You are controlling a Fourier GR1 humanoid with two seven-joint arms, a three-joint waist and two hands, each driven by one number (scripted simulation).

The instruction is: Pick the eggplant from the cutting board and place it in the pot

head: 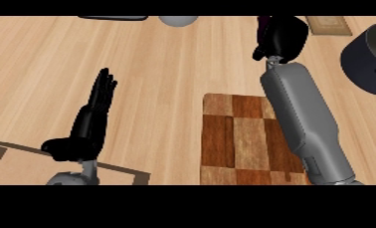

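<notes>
Eggplant (pixel 262 25): only a dark purple sliver shows, at the left edge of the right hand (pixel 285 38), whose fingers are curled round it. It is off the board (pixel 246 140), held past the board's far edge over bare desk (pixel 169 72). Cannot tell whether it touches the wood.

Pot (pixel 358 60): dark, cut by the view's right edge. It lies right of the hand and a little nearer. A strip of bare wood separates hand and pot rim, so they are apart.

Board: checkered brown, low centre. Its right part is covered by the right forearm (pixel 305 122), which runs up from the lower edge.

Far edge: a tan mat (pixel 328 24) lies just right of the hand. A grey round thing (pixel 178 20) and a dark flat thing (pixel 114 17) sit further left, both cut by the view's top. Wide open wood lies left of the board.

Left hand (pixel 92 117): open, fingers straight and pointing away, lower left, well apart from the board. A tan panel (pixel 117 171) lies at the corner beside its wrist.
</notes>
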